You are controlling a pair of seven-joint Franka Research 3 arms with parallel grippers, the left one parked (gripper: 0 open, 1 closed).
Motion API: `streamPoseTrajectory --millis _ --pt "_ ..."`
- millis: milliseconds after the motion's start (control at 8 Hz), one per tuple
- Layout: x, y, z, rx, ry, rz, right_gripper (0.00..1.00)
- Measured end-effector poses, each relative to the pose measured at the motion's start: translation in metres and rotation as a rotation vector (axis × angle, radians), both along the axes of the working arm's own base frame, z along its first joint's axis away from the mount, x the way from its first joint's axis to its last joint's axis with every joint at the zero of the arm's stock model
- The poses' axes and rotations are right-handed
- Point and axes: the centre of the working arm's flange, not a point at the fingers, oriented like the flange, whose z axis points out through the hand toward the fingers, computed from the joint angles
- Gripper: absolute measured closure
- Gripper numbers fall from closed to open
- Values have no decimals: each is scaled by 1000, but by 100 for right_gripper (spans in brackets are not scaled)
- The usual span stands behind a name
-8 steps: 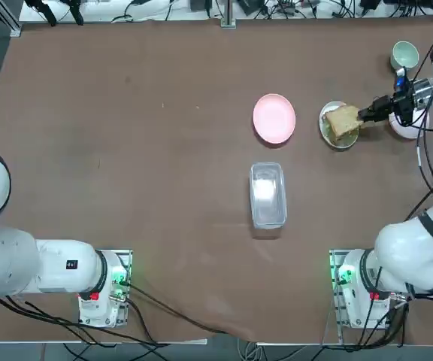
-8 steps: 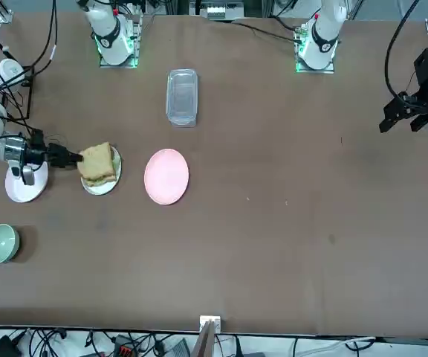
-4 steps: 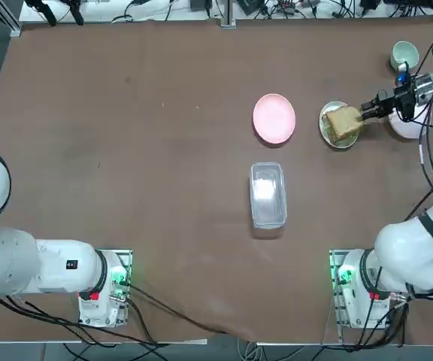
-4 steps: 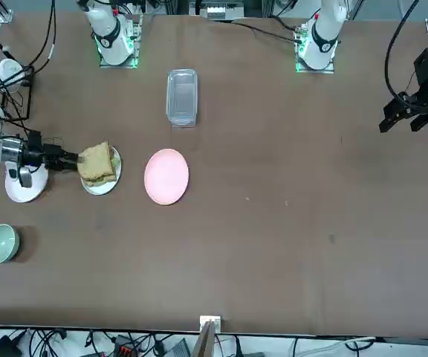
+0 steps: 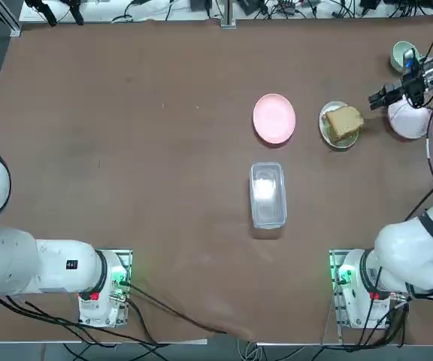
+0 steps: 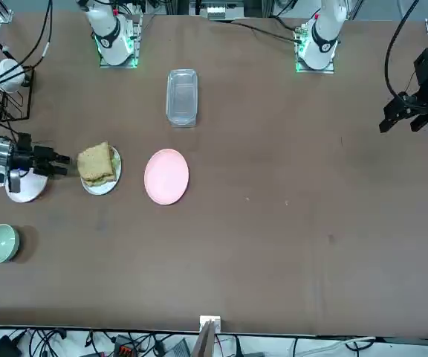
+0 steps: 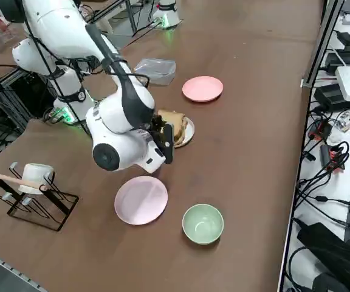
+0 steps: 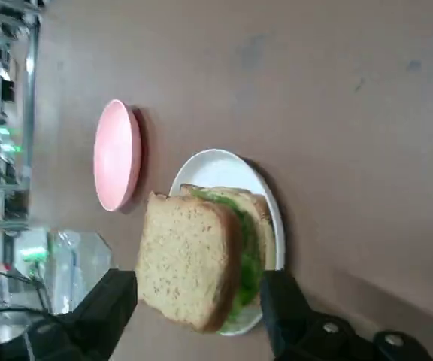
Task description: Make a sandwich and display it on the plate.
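Note:
The sandwich, two tan toast slices with green lettuce between them, lies on the small white plate at the right of the table. The right wrist view shows the sandwich overhanging the plate on one side. My right gripper hovers just to the right of the sandwich, apart from it, fingers open and empty. Across the table the gripper stands a short gap from the sandwich. From the side, the gripper points at the plate.
A pink plate lies left of the sandwich. A clear plastic container sits nearer the robot at mid-table. Under my wrist lies another pale plate; a pale-green bowl sits beyond it. A mug rack stands near the right edge.
My right gripper opened, let go of the sandwich and drew back to the right and slightly away. The sandwich stays on the white plate.

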Motion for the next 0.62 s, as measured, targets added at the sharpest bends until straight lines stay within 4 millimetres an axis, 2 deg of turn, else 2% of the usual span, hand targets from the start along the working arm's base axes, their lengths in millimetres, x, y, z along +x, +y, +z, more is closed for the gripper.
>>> streamPoseTrajectory --millis 250,625 --pt "25 7 59 -116 -55 81 0" --pt "52 38 163 -273 -89 79 0"
